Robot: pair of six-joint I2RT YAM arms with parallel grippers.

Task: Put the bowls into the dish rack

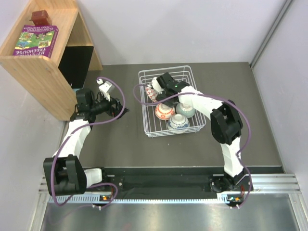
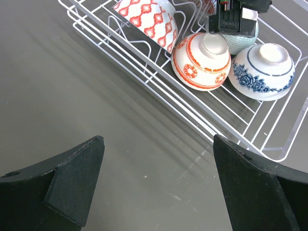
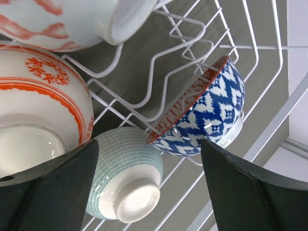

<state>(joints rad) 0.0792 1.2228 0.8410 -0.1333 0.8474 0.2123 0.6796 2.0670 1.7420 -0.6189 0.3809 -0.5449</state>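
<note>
The white wire dish rack (image 1: 148, 126) holds all the bowls I can see. In the top view a red-and-white patterned bowl (image 1: 151, 92), an orange-red bowl (image 1: 164, 111), a pale green bowl (image 1: 186, 109) and a blue-and-white floral bowl (image 1: 178, 123) lie in it. My right gripper (image 1: 160, 88) is open and empty above the rack's middle. Its wrist view shows a second blue-and-white bowl (image 3: 207, 113) leaning on its side against the prongs, the pale green bowl (image 3: 127, 175) upside down and the orange-red bowl (image 3: 38, 115). My left gripper (image 1: 123, 111) is open and empty over bare table left of the rack (image 2: 159, 91).
A wooden shelf unit (image 1: 45, 72) with a purple box (image 1: 36, 41) stands at the far left, close behind my left arm. A grey wall closes off the table's right side. The left wrist view shows the right gripper's body (image 2: 236, 17) above the bowls.
</note>
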